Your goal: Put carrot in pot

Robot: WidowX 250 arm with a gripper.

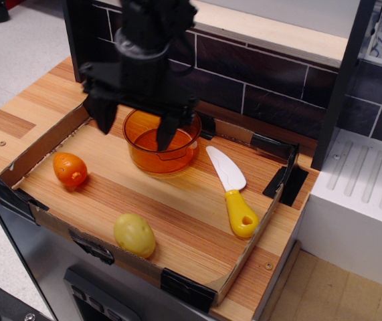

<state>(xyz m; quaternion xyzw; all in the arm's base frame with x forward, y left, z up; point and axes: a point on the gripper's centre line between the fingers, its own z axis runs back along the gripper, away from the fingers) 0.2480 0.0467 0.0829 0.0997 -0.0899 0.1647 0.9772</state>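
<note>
The carrot point(69, 170), a small glossy orange egg-shaped toy with a dark mark, lies on the wooden board at the left, inside the cardboard rim. The pot point(164, 144), round translucent orange plastic, stands at the back middle of the board and holds nothing I can see. My gripper point(133, 130) hangs open and empty above the pot's left side, its fingers spread wide, one finger point(102, 115) left of the pot and the other over its middle. The carrot is to the gripper's lower left, apart from it.
A pale yellow potato-shaped toy point(134, 235) lies near the front edge. A white-and-yellow toy knife point(233, 191) lies right of the pot. A low cardboard rim point(37, 148) with black tape corners surrounds the board. A dark brick wall point(264, 87) stands behind.
</note>
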